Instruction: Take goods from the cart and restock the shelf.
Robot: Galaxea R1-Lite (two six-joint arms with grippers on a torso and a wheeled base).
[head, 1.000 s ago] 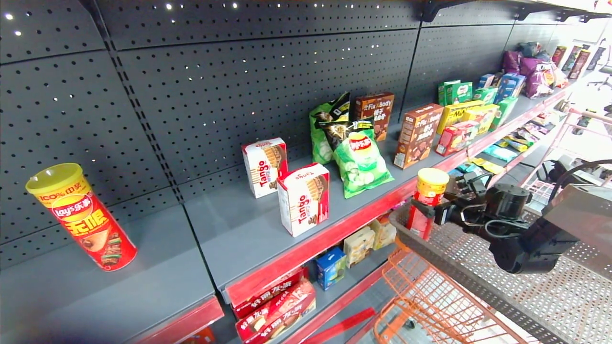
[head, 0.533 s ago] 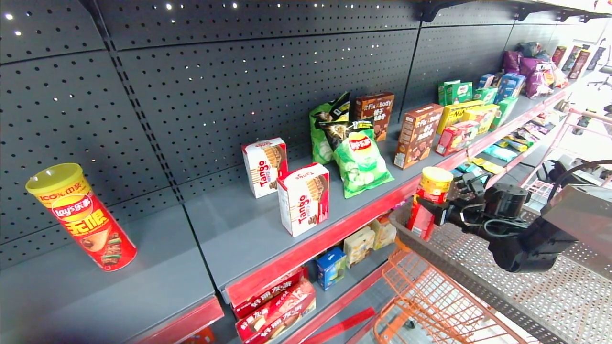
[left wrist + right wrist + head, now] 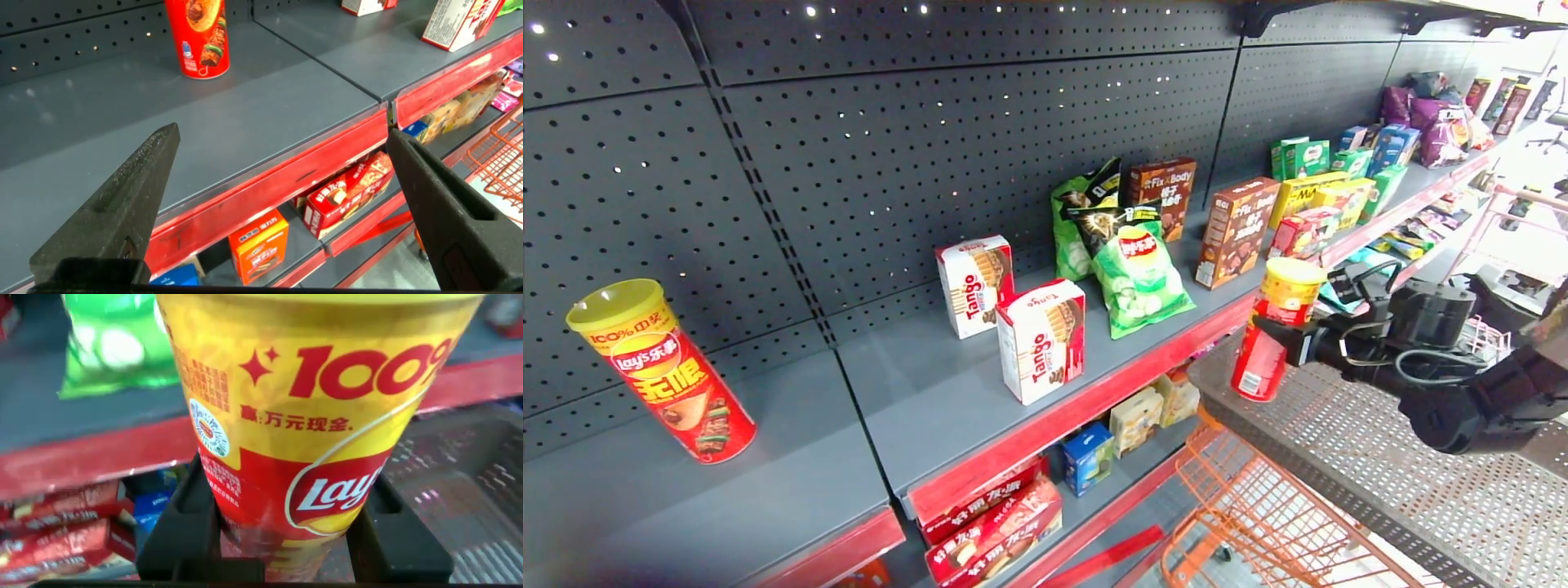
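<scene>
My right gripper (image 3: 1278, 341) is shut on a red and yellow chips can (image 3: 1274, 328), held upright above the cart's grey perforated top (image 3: 1347, 457), just off the shelf's red front edge. In the right wrist view the same can (image 3: 310, 425) sits between the black fingers (image 3: 184, 531). A matching chips can (image 3: 662, 370) stands at the shelf's far left; it is the red can (image 3: 197, 37) in the left wrist view. My left gripper (image 3: 278, 204) hangs open in front of the grey shelf board (image 3: 245, 106), holding nothing.
On the grey shelf (image 3: 915, 384) stand two white wafer boxes (image 3: 1041, 338), green chip bags (image 3: 1139, 273) and brown boxes (image 3: 1235, 231), with more goods to the right. Bare shelf lies between the left can and the wafer boxes. An orange cart basket (image 3: 1258, 523) sits below.
My right gripper has lifted the chips can up out of the cart and carried it a little to the right. The shelf goods have stayed put.
</scene>
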